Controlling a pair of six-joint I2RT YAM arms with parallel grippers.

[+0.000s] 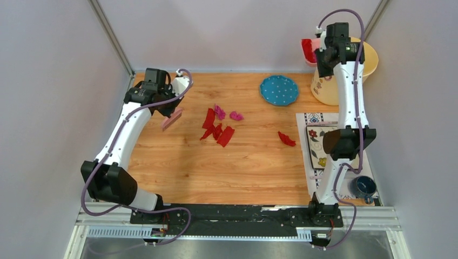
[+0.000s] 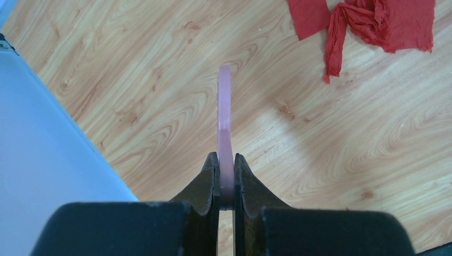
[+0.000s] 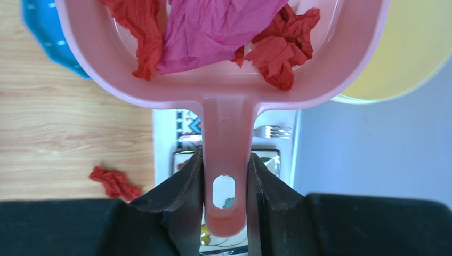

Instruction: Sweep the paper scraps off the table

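Note:
On the table [image 1: 243, 167], several red and magenta paper scraps [image 1: 217, 128] lie in a loose cluster at the middle. One red scrap [image 1: 286, 138] lies apart to the right, also visible from the right wrist [image 3: 114, 182]. My left gripper [image 1: 164, 110] is shut on a pale pink brush [image 2: 224, 106], held edge-on above the wood left of the red scraps [image 2: 368, 21]. My right gripper [image 3: 225, 160] is shut on the handle of a pink dustpan [image 3: 224, 90], raised at the far right [image 1: 309, 49]. Red and magenta scraps [image 3: 213, 26] lie in the pan.
A yellow bin [image 1: 329, 86] stands at the back right beside the raised dustpan. A blue dotted plate [image 1: 279, 89] lies left of it. A white placemat [image 1: 313, 121] carries a flowered dish [image 1: 316, 145] and a fork [image 3: 273, 131]. A dark mug [image 1: 364, 186] sits near right. Grey walls close both sides.

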